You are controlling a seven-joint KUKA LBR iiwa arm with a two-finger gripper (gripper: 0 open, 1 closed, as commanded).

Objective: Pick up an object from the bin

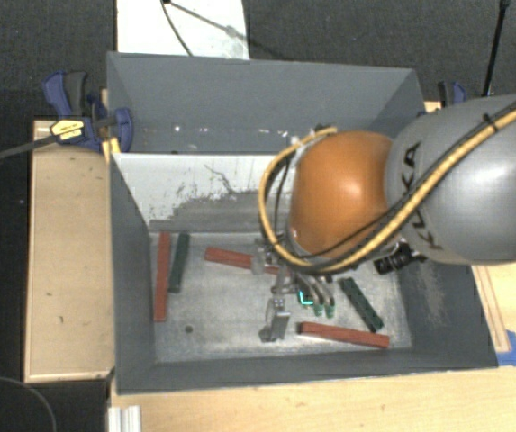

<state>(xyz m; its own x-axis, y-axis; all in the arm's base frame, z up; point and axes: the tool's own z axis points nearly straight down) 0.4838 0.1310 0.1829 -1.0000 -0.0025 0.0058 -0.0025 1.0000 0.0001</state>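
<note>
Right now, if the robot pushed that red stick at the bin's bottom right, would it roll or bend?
The red stick looks straight and flat-sided, so it would probably slide rather than roll, and stay stiff. Thin and small, it is likely light.

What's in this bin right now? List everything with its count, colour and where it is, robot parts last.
Bin: one, grey metal, middle of the view.
Red sticks: three, red; one lying along the left wall, one near the middle, one by the front wall at right.
Dark green sticks: two, dark green; one beside the left red stick, one at the right.
Small green bits: count unclear, green, partly hidden next to the gripper.
Gripper: one, grey, low over the floor between the middle and front red sticks.
Arm: one, silver with an orange cover and cables, reaching in from the right.
</note>
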